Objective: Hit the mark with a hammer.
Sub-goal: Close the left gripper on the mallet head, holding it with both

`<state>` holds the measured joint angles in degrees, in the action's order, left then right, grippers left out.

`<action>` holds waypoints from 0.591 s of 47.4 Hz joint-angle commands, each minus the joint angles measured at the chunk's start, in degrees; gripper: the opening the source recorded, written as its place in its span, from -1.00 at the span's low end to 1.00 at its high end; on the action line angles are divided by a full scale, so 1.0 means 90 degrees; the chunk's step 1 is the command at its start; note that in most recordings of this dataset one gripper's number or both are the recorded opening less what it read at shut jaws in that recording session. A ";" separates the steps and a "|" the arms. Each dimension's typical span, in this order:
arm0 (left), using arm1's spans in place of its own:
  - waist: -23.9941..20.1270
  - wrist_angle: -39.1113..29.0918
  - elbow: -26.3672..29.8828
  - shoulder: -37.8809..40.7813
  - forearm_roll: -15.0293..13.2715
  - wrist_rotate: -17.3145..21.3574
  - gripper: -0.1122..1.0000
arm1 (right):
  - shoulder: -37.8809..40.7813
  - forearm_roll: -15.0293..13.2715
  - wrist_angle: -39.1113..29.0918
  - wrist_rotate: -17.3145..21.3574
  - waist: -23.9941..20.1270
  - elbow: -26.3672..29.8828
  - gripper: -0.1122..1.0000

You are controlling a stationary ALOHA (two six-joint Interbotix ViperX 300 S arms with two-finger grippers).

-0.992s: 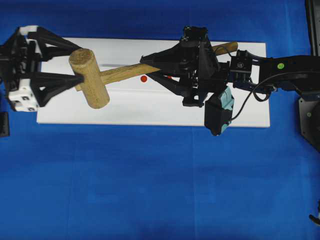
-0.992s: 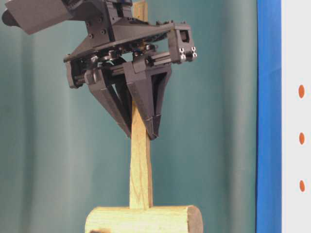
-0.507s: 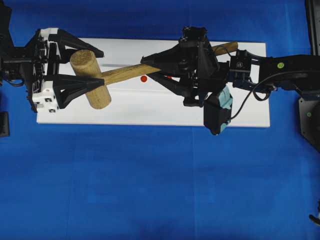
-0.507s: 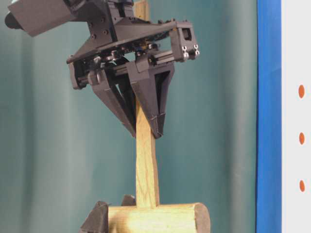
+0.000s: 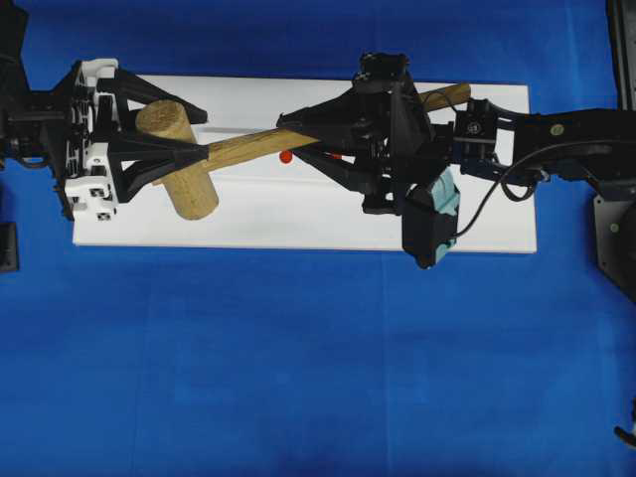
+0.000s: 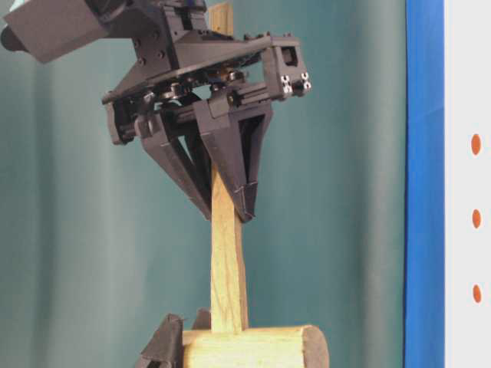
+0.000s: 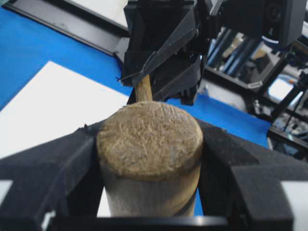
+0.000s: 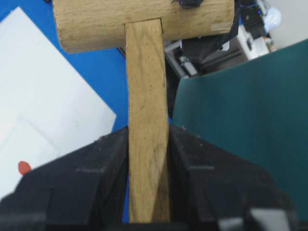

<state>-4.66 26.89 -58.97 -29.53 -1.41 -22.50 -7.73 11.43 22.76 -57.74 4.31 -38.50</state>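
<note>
The hammer [image 5: 199, 159] is clamped by the right gripper [image 5: 288, 136] at the handle; the left gripper [image 5: 194, 134] is closed on its head. The red mark [image 5: 285, 156] under the handle is unstruck.

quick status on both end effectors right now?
Left end effector: closed on the mallet head.
Right end effector: shut on the mallet handle.

**Left pincer closes on the mallet head**

A second ago the left pincer [image 5: 189, 132] stood wide open at the white board's [image 5: 298, 214] left end, short of the hammer [image 5: 179, 171]. It has since moved in over that end and narrowed, so its fingers [image 7: 72, 159] now press both sides of the thick head. In the table-level view, the handle still stands nearly straight.
</note>
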 commanded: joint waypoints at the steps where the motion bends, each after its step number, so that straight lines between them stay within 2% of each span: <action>1: 0.0029 0.0029 0.0098 -0.0059 0.0020 0.0000 0.02 | -0.0215 0.0225 -0.0029 0.0068 0.0078 0.0283 -0.62; 5: 0.0029 0.0029 0.0088 -0.0088 0.0020 0.0000 0.02 | -0.0215 0.0410 -0.0117 0.0068 0.0127 0.0293 -0.61; 8: 0.0029 0.0029 0.0068 -0.0117 0.0020 0.0010 0.02 | -0.0215 0.0508 -0.0186 0.0068 0.0146 0.0293 -0.45; 10: 0.0029 0.0020 0.0049 -0.0137 0.0029 0.0029 0.02 | -0.0215 0.0537 -0.0234 0.0068 0.0146 0.0293 -0.27; 17: 0.0029 -0.0068 0.0039 -0.0205 0.0049 0.0186 0.02 | -0.0215 0.0654 -0.0566 0.0078 0.0088 0.0303 0.58; 21: 0.0029 -0.0166 0.0039 -0.0215 0.0049 0.0508 0.02 | -0.0225 0.0801 -0.0811 0.0166 0.0068 0.0342 0.89; 25: 0.0029 -0.0313 0.0049 -0.0215 0.0049 0.0947 0.02 | -0.0234 0.1123 -0.1162 0.0410 0.0029 0.0410 0.89; 28: 0.0020 -0.0439 0.0068 -0.0215 0.0049 0.1445 0.02 | -0.0254 0.1318 -0.1455 0.0625 0.0000 0.0469 0.90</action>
<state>-4.57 23.47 -59.41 -30.67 -1.14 -12.66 -8.26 21.27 12.04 -53.70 4.66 -36.30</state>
